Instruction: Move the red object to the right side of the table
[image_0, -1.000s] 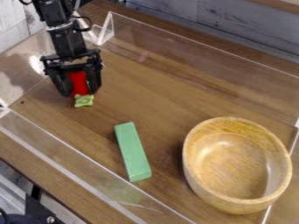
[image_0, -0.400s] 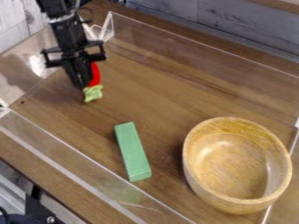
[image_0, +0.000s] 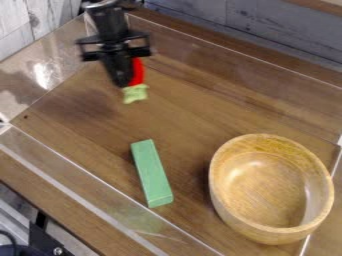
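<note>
The red object (image_0: 136, 74), a small red toy fruit with a pale green leafy end hanging below it, is held off the table (image_0: 201, 110) in the upper left of the camera view. My gripper (image_0: 131, 72) points down and is shut on it, its black fingers pressing both sides of the red body. The green leafy end dangles just under the fingertips, above the wood.
A flat green block (image_0: 151, 172) lies on the wood at lower centre. A round wooden bowl (image_0: 274, 188) stands at the lower right. Low clear acrylic walls (image_0: 80, 190) edge the tabletop.
The gripper closed on the red object, lifted it off the wood and carried it to the right.
</note>
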